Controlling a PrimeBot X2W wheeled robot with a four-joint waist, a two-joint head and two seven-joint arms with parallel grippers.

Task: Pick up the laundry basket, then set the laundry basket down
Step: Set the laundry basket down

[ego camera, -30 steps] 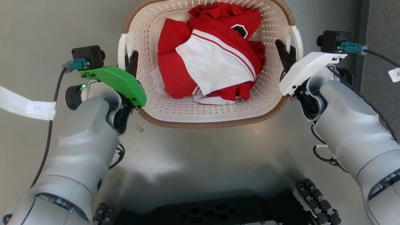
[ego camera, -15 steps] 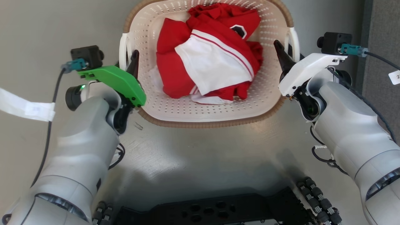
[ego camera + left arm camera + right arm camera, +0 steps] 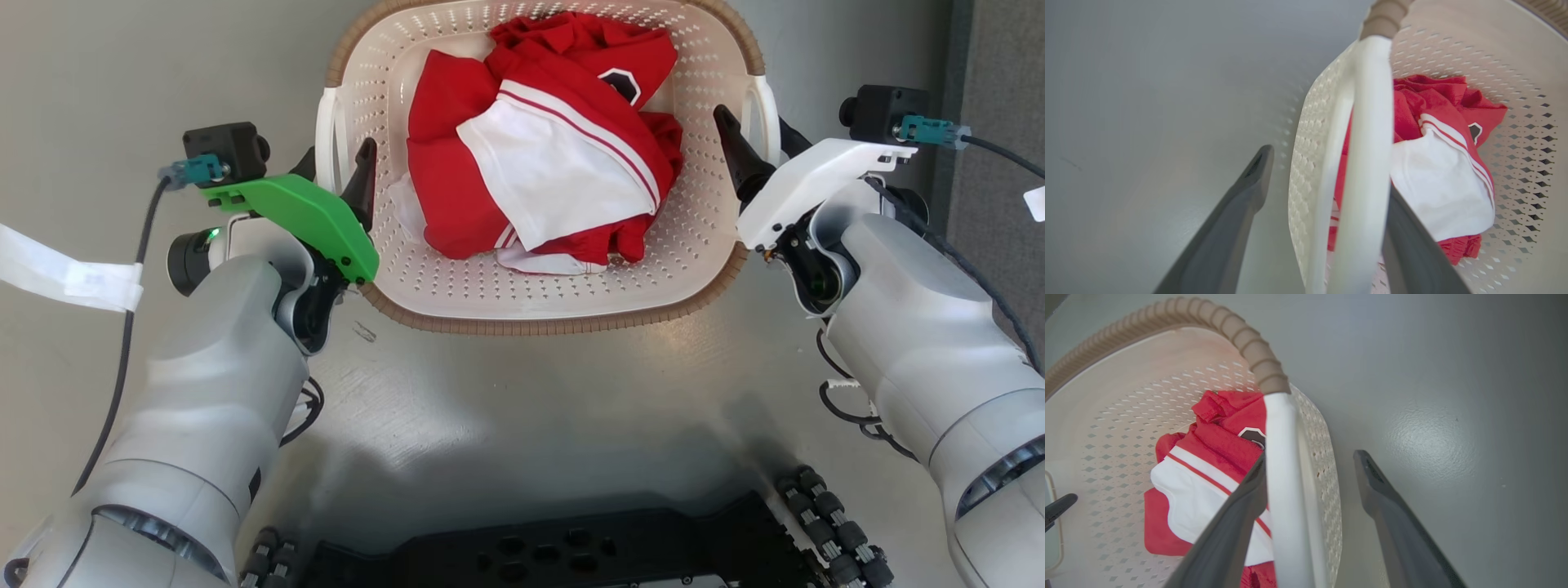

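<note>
The laundry basket, cream perforated plastic with a brown woven rim, sits on the grey floor and holds red-and-white clothing. My left gripper is open. Its two dark fingers straddle the basket's white left handle, one finger outside and one inside the wall. The left wrist view shows that handle running between the fingers of the left gripper, close to the inner one. My right gripper is open the same way around the right handle. In the right wrist view this handle lies against the inner finger of the right gripper.
My dark wheeled base fills the bottom of the head view, across a stretch of floor from the basket. A darker grey strip runs along the right edge. A white tape tag hangs on the left arm's cable. Smooth grey floor surrounds the basket.
Both grippers have spread their fingers apart around the handles; a second finger now shows outside each handle. The basket has hardly shifted.
</note>
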